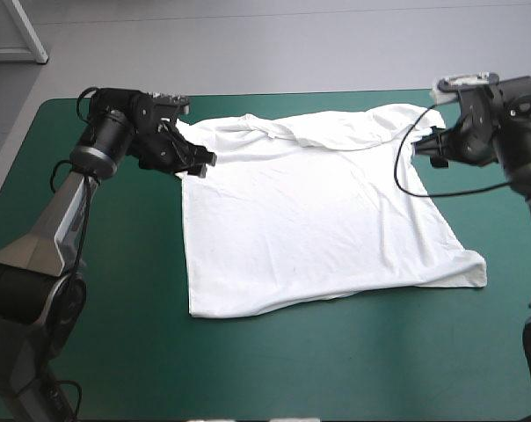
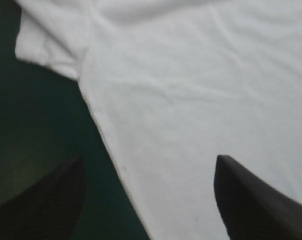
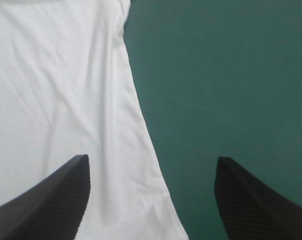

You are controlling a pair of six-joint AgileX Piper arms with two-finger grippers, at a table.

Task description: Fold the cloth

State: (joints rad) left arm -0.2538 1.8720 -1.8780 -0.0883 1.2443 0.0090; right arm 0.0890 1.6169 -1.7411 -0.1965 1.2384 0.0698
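White and short-sleeved, one T-shirt (image 1: 318, 220) lies spread flat on the teal-green cover (image 1: 336, 378) of the table. It sits around the middle and reaches toward the far edge, where its neck end is rumpled into a few folds. The hem faces the near edge, and its right corner reaches farther toward the table's right edge than the rest of the shirt. You have two grippers in play, one at each side of the shirt's far end. Your left gripper (image 1: 200, 162) sits at the shirt's far left corner, just beside the left sleeve (image 2: 46, 40). Its two black fingers (image 2: 51, 200) stand wide apart, released and holding nothing. One is over bare cover, the other over white cloth, and the shirt's left side edge runs between them. Your right gripper (image 1: 431, 145) is at the far right corner, over the shirt's right side edge. Its two fingers are likewise spread and empty, one over cloth and one over cover, with the edge passing between them. None of the four fingers touches the fabric.
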